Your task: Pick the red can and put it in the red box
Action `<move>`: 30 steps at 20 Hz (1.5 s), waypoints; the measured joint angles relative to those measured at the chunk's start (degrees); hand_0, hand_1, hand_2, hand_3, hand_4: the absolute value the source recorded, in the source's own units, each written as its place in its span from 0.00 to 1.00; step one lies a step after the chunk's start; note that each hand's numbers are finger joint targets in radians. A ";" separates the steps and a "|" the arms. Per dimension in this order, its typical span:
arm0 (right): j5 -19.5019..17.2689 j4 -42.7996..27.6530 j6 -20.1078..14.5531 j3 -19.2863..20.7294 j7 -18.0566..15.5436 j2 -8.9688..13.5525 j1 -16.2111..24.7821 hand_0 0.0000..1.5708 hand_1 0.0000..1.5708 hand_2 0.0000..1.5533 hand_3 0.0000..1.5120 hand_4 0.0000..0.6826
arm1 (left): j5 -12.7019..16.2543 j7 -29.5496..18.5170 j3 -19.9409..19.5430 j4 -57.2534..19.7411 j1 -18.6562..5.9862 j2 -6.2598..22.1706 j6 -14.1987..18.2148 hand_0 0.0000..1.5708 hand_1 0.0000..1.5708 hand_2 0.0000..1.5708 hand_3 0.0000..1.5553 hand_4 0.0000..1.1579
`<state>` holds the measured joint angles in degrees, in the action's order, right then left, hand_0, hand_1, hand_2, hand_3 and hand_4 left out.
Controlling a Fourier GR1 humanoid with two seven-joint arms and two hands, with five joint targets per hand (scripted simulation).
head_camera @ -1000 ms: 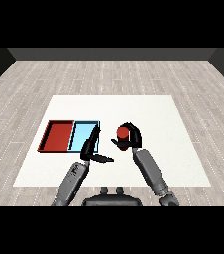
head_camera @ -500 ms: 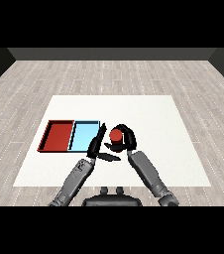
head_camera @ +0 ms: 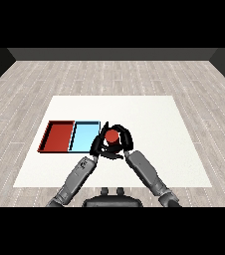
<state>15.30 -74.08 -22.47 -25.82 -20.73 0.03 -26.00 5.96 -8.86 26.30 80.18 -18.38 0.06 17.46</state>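
Observation:
The red can (head_camera: 112, 136) is held above the table just right of the light blue tray, with my right hand (head_camera: 122, 141) curled round it. My left hand (head_camera: 96, 145) is right beside it on the left, its fingers straight and pointing up against the can's side, over the light blue tray's near right corner. The red tray (head_camera: 58, 136) lies at the left, nothing in it. The can's lower part is hidden by the fingers.
The light blue tray (head_camera: 83, 135) lies between the red tray and the can, touching the red tray. The white table (head_camera: 154, 124) stretches to the right and behind the hands. Grey floor surrounds it.
My right hand has carried the red can leftward, toward the trays. My left hand has moved up and now stands close against the can.

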 measured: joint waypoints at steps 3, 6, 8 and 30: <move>0.86 -1.31 -1.23 -1.52 0.56 -0.01 -0.33 0.92 0.92 0.92 0.92 0.88 | 0.59 0.20 0.79 -0.70 -1.05 -0.02 0.52 0.00 0.00 0.00 0.00 0.00; 1.00 -3.18 -1.59 -2.71 1.51 0.09 0.39 0.92 0.92 0.92 0.92 0.87 | 1.53 -1.51 1.86 -4.54 -3.39 0.07 1.56 0.00 0.00 0.00 0.00 0.00; 2.21 -2.73 -2.73 -4.27 0.17 0.20 0.38 0.93 0.93 0.93 0.92 0.85 | 1.65 -2.20 1.86 -5.15 -3.15 0.29 1.23 0.00 0.00 0.00 0.00 0.00; 5.06 -2.54 -4.11 -5.78 -1.88 1.60 -1.80 0.97 0.97 0.94 0.92 0.79 | 2.99 -0.17 5.62 -6.91 -6.71 2.63 14.00 1.00 1.00 0.95 0.87 0.75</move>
<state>20.36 -76.61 -26.58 -31.60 -22.61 1.63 -27.80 8.95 -9.02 31.92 73.27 -25.09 2.69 31.46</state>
